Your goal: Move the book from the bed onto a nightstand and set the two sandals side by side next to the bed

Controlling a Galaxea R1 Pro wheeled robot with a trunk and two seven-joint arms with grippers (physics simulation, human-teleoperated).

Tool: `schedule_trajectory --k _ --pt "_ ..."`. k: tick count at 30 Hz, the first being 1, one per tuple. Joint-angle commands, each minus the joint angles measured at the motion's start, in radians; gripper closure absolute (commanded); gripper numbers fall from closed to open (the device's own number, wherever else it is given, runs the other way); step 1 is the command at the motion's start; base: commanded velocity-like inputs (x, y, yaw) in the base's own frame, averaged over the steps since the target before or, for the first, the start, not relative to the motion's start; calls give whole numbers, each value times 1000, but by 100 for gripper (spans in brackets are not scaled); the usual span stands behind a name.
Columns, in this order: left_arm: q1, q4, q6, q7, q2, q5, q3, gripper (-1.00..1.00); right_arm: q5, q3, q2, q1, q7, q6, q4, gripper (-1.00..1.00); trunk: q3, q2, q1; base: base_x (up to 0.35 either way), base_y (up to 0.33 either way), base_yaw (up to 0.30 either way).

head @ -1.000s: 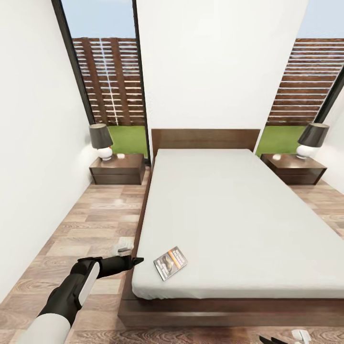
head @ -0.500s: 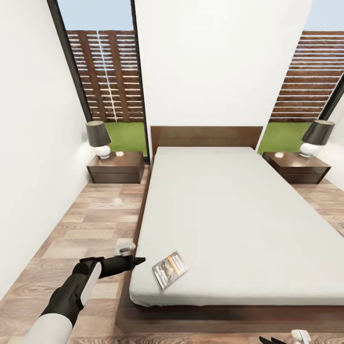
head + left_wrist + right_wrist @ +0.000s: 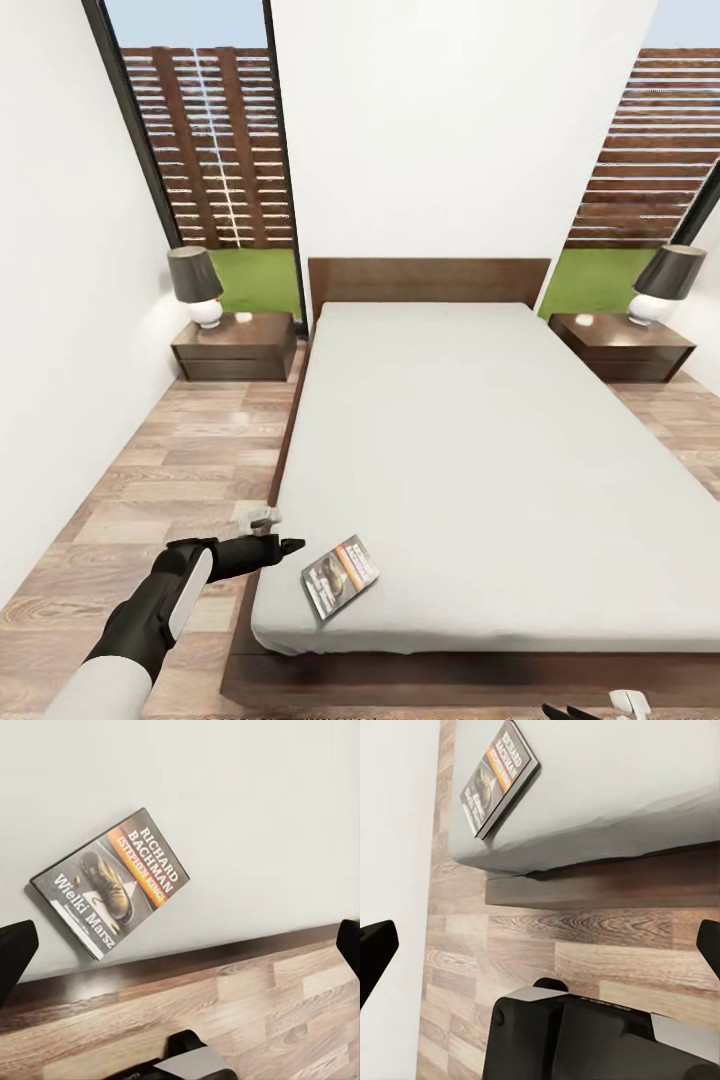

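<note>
The book lies slanted at lower centre, just right of the left gripper, the nearer one, whose fingers are wide apart

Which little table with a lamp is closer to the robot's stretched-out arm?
The nightstand on the bed's left side, below the tall window. The left gripper reaches out on that side; the other nightstand stands across the mattress.
</note>
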Motion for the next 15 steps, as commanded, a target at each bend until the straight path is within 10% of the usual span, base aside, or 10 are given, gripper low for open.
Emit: schedule_trajectory --k 1,15 --pt "-1 -1 7 -2 0 4 2 -100 2 -4 0 -1 4 2 0 -100 -4 -2 1 31 -6 0" --pt "-1 -1 6 -2 -5 4 2 -100 3 -3 0 -1 4 2 0 -100 -26 -2 1 119 -64 0"
